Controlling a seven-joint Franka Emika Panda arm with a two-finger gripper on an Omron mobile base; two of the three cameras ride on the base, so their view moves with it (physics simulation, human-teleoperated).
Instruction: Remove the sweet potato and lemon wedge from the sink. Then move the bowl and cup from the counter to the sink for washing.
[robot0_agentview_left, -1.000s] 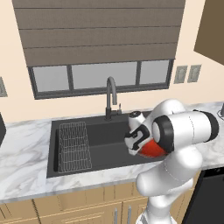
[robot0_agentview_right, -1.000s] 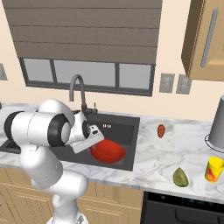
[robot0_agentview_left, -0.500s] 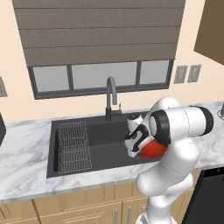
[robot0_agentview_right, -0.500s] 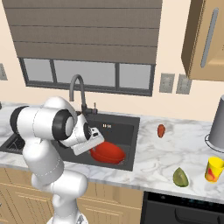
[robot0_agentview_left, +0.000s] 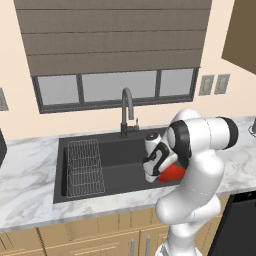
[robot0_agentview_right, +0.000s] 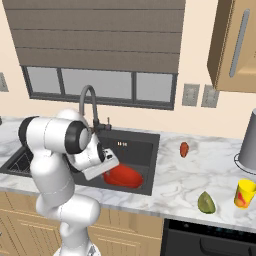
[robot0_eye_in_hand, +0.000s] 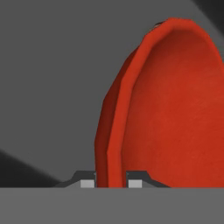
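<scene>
I am a white arm bent low over a dark grey sink (robot0_agentview_right: 142, 145) set into a marble desk (robot0_agentview_right: 170, 187), beneath a window with a brown blind. My gripper (robot0_eye_in_hand: 111, 180) is pinching the rim of the bowl (robot0_eye_in_hand: 175, 113), one fingertip on each side of the thin red wall at 6 o'clock in the hand view.

In the right base view, the bowl (robot0_agentview_right: 123, 176) sits low in the near right part of the basin, just under my wrist. I cannot tell whether it touches the sink floor. In the left base view, the bowl (robot0_agentview_left: 171, 173) peeks out red at about 5 o'clock from the dark arched faucet (robot0_agentview_left: 126, 112), with the wire rack (robot0_agentview_left: 85, 167) well apart at the basin's left end.

On the desk to the right of the sink, the sweet potato (robot0_agentview_right: 184, 149) lies near the back. The lemon wedge (robot0_agentview_right: 206, 202) rests near the front edge, and the cup (robot0_agentview_right: 244, 193) stands upright just beside it, at 3 o'clock.

The bowl looks glossy, stiff and wide for its thin rim, so I judge it could be slippery and prone to swing or tip when held at one edge. A rim pinch suits it. The cup should be light and narrow; I would grasp it across its sides near the top.
</scene>
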